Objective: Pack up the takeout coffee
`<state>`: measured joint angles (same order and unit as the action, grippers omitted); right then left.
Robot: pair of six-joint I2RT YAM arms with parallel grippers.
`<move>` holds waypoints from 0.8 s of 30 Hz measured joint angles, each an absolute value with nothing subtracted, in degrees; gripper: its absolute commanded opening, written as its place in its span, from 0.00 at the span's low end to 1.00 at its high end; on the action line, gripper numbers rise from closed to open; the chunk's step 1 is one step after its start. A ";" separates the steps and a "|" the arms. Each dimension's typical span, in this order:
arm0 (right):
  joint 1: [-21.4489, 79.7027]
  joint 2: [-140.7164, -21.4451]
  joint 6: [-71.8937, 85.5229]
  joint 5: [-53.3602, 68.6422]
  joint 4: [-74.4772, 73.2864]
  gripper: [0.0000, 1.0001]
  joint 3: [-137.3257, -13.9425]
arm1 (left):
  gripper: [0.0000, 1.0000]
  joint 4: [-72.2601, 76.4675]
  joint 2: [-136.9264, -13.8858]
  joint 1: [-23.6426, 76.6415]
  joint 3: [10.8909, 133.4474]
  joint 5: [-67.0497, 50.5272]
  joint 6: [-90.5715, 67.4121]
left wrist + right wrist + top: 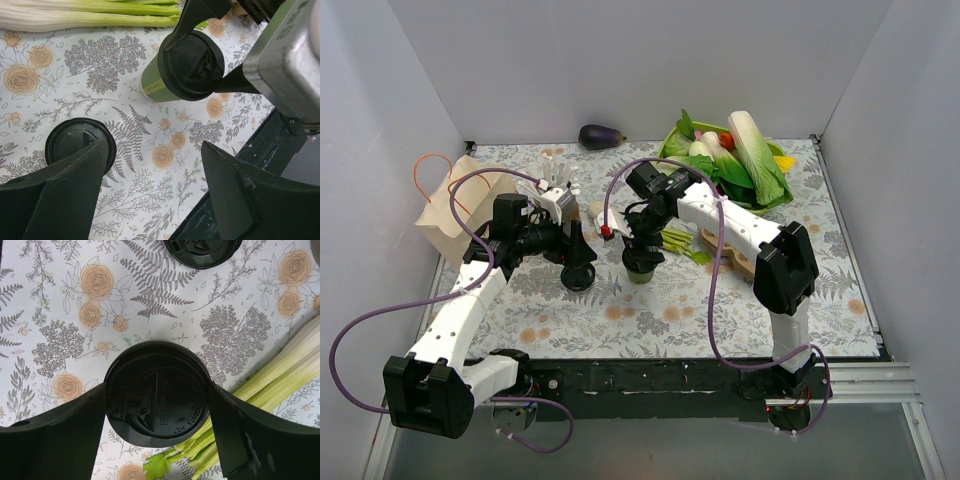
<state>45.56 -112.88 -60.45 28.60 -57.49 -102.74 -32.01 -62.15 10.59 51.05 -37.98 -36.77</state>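
The takeout coffee (640,268) – a small green paper cup – stands upright on the floral tablecloth (65,315), near the middle of the table. A black sip lid (157,395) sits on its mouth, so the cream rim is covered. In the left wrist view the cup's green wall (154,84) shows below the lid.

The right gripper (640,252) comes down over the cup from above. In its own wrist view both fingers (60,440) lie against the lid's rim, one on each side, so the jaws are closing on the lidded cup. The cup's base is on the cloth.

To the cup's left lies a second black lid (70,145), flat on the cloth and apart from the cup. The left gripper (152,150) hangs over that spot with its jaws spread wide. The loose lid sits partly under one finger rather than between the two.

Just to the cup's right, celery stalks (280,375) lie on the cloth, their leafy ends close to the cup. Further right is a brown cardboard cup carrier.

Behind the cup and to its right stands a green basket (672,150) heaped with vegetables – behind and slightly left, an eggplant (601,136) lies by the back wall. To the cup's rear left is a cup of pale stirrers (558,180), and further left a brown paper bag (448,205).
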 measured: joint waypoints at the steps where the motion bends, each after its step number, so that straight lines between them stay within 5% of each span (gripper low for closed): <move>1: 45.56 -112.92 -60.38 28.18 -57.95 0.77 -102.98 | 0.76 -31.97 -62.15 10.59 51.05 -38.00 -36.86; 11: 45.41 -111.11 -58.59 25.89 -61.10 0.75 -102.00 | 0.76 -31.59 -62.33 10.59 51.05 -38.57 -37.36; 24: 31.66 -80.12 -53.56 21.85 -66.52 0.75 -80.62 | 0.75 -30.02 -66.61 10.59 51.07 -40.42 -39.05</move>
<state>31.66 -80.12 -53.56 21.85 -66.52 -80.62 -30.02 -66.61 10.59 51.07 -40.42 -39.05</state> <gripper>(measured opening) 0.807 0.756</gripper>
